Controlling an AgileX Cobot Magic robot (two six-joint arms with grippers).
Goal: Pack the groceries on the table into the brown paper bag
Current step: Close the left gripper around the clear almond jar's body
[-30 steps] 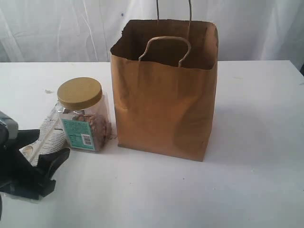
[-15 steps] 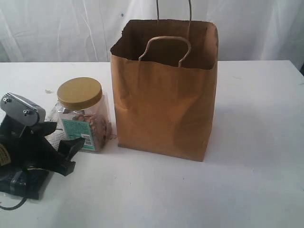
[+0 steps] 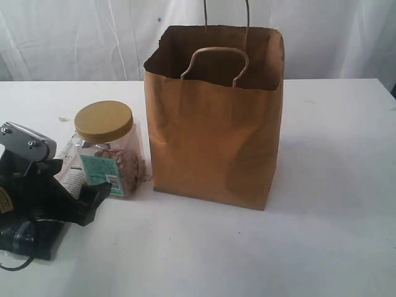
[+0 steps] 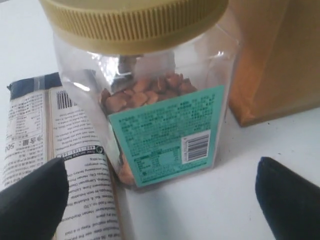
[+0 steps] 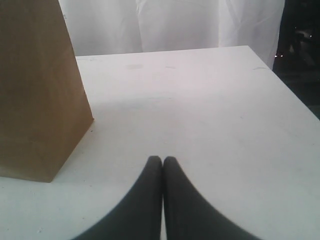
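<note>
at the worktop's (image 3: 322,235) 9 o'clock edge, the left gripper (image 4: 160,200) is holding its jaws wide apart, gripping nothing. the long white-and-navy packet (image 4: 75,165) is lying flat beneath one fingertip. the tan-lidded clear jar (image 3: 111,151) is standing upright at the jaws' 1 o'clock, lined up between them. the brown paper bag (image 3: 213,124) is standing at the jar's 3 o'clock. the right gripper (image 5: 162,165), jaws pressed together and empty, is sitting beyond the bag, so the left arm is looking nearer.

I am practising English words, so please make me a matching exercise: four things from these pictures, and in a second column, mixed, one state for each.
1 jar
2 paper bag
3 left gripper
4 right gripper

a jaws together
b clear plastic, closed
c jaws apart
d brown, top open

Pairs: 1-b, 2-d, 3-c, 4-a
</note>
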